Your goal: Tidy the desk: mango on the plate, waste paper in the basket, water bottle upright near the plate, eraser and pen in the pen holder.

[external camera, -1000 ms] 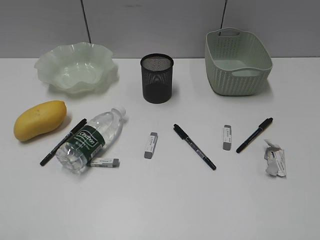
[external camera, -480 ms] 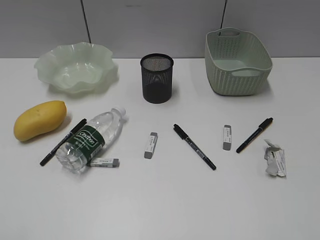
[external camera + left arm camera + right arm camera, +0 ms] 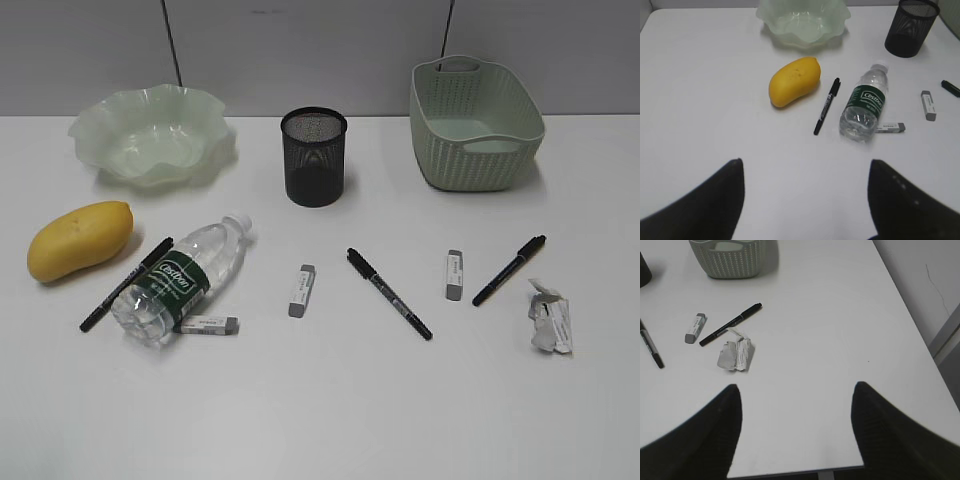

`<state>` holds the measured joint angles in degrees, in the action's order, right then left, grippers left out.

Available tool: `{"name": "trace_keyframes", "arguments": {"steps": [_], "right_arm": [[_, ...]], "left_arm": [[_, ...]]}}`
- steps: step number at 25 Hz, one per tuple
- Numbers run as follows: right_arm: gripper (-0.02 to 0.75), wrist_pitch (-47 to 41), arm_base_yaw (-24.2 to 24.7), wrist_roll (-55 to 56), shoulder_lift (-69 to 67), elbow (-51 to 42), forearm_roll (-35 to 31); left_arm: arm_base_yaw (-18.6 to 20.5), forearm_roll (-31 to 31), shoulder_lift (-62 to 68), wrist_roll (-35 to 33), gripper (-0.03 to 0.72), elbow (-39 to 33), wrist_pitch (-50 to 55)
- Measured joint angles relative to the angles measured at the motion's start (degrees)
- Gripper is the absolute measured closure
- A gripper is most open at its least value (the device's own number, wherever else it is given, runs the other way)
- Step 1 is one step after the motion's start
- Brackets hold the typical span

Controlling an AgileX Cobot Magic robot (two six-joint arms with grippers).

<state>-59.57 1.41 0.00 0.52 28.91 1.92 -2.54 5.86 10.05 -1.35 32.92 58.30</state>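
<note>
White desk [image 3: 330, 400] shows nothing moved since a second ago. The smooth yellow mango [image 3: 79, 239] lies at nine o'clock, the ruffled translucent plate [image 3: 150, 135] at eleven. The clear water bottle [image 3: 180, 278] lies on its side, the black mesh pen holder [image 3: 314, 156] stands at twelve, the woven basket [image 3: 475, 122] at one, crumpled waste paper [image 3: 550, 317] at four. Left gripper [image 3: 805, 195] and right gripper [image 3: 795, 430] both gape wide, empty.

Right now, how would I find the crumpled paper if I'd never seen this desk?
Start at the pale green basket at the back right of the desk. Come forward past a black pen. Just beyond its tip lies the waste paper, the only wrinkled white scrap there.
</note>
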Motion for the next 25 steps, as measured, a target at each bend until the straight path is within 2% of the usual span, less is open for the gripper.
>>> {"name": "trace_keyframes", "arguments": {"steps": [8,13,18,23,25], "right_arm": [[0.195,0.00,0.00,0.00,0.00,0.00,0.00],[0.195,0.00,0.00,0.00,0.00,0.00,0.00],[0.195,-0.05,0.00,0.00,0.00,0.00,-0.05],[0.195,-0.05,0.00,0.00,0.00,0.00,-0.05],[0.195,-0.05,0.00,0.00,0.00,0.00,-0.05]], "left_arm": [[0.00,0.60,27.63,-0.26,0.106,3.23,-7.11],[0.00,0.73,46.60,-4.11,0.089,7.90,-10.22],[0.04,0.67,61.80,-8.72,0.085,16.45,-11.49],[0.04,0.62,75.16,-16.55,0.085,25.09,-10.96],[0.04,0.45,79.85,-19.22,0.058,28.08,-10.19]]}}
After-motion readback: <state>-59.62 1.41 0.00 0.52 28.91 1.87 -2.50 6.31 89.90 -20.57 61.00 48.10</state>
